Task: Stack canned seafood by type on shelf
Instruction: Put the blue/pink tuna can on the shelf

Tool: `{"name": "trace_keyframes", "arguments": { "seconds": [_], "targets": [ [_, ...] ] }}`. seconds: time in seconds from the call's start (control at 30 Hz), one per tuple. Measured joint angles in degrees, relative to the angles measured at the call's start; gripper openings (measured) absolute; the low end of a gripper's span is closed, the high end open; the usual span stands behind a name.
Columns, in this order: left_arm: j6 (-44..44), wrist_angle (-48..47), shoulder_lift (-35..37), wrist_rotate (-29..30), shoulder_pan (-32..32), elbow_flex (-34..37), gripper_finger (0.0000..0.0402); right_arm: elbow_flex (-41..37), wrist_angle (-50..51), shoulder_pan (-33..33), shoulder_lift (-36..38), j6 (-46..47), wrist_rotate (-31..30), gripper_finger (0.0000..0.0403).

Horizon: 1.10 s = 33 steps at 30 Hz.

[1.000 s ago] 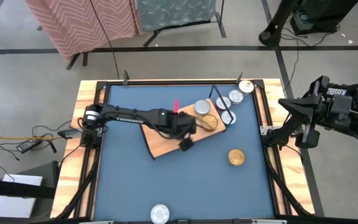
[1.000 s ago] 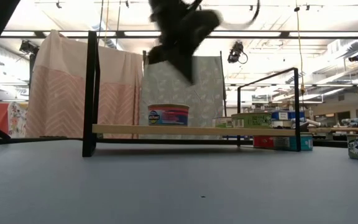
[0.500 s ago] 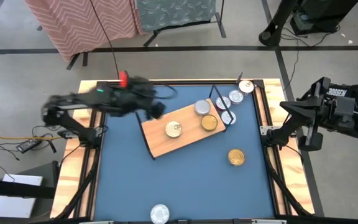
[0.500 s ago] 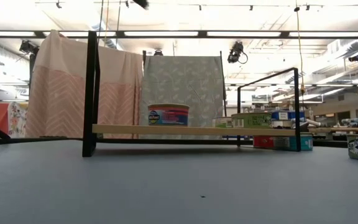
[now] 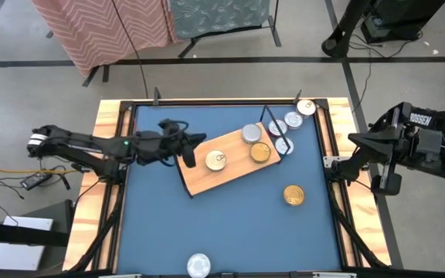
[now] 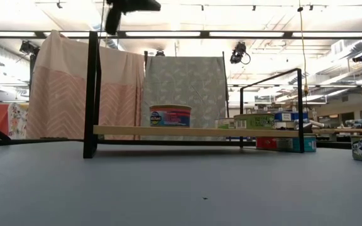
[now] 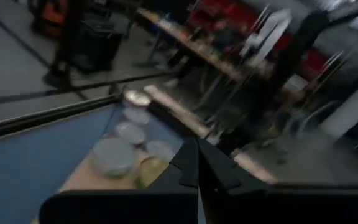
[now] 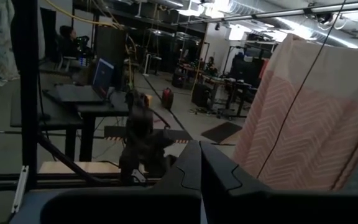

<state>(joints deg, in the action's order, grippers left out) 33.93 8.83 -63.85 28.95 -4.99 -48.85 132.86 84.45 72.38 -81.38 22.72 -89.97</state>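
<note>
Reaching in from the table's left edge, the left arm holds its left gripper above the blue table, just beside the left end of the shelf; its fingers are pressed together and carry nothing. The shelf, a light-wood board with black wire end frames, lies at a slant near the middle of the table. On it sit three tins: a gold-lidded can toward the left, then a silver-lidded can and another gold can near the right end. In the low view the leftmost can shows a blue and red side label. Past the shelf's right end, four more silver cans cluster toward the far right corner. One gold can lies alone on the table to the right, and one silver can rests at the near edge. Beyond the table's right rim waits the right gripper, closed and empty.
</note>
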Motion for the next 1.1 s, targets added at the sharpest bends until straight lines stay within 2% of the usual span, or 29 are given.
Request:
{"name": "trace_keyframes", "arguments": {
  "seconds": [0.03,0.1,0.23,0.37,0.47,0.63,0.7,0.93,1.1],
  "targets": [
    [0.9,3.4,-0.3,-0.6,0.3,1.4,0.0002,0.0,-0.3,0.0,0.0,0.0,0.0,0.0004],
    [2.0,3.0,-0.4,-1.0,0.9,2.4,0.0002,0.0,-0.9,0.0,0.0,-0.1,0.0,0.0004],
    [2.3,-7.8,-1.5,-5.2,2.3,-0.7,0.0002,0.0,-2.6,0.0,0.0,-1.4,0.0,0.0004],
    [0.3,-20.2,-5.7,-11.1,3.3,-6.2,0.0002,0.0,-3.1,0.0,0.0,-1.9,0.0,0.0004],
    [-3.6,-25.5,-9.7,-17.9,4.5,-10.7,0.0002,0.0,-3.5,0.0,0.0,-2.0,0.0,0.0004],
    [-7.9,-32.1,-16.8,-33.0,8.0,-16.7,0.0002,0.0,-4.6,0.0,0.0,-2.4,0.2,0.0004],
    [-8.4,-34.5,-19.4,-36.9,9.6,-18.3,0.0002,0.0,-5.3,0.0,0.0,-2.6,0.5,0.0004],
    [-10.6,-36.6,-26.1,-38.9,13.1,-19.5,0.0002,0.0,-6.5,0.1,0.0,-3.0,2.0,0.0004],
    [-11.2,-37.5,-30.0,-43.8,14.9,-19.5,0.0003,0.0,-6.5,0.9,0.0,-3.4,1.3,0.0004]
  ]
}}
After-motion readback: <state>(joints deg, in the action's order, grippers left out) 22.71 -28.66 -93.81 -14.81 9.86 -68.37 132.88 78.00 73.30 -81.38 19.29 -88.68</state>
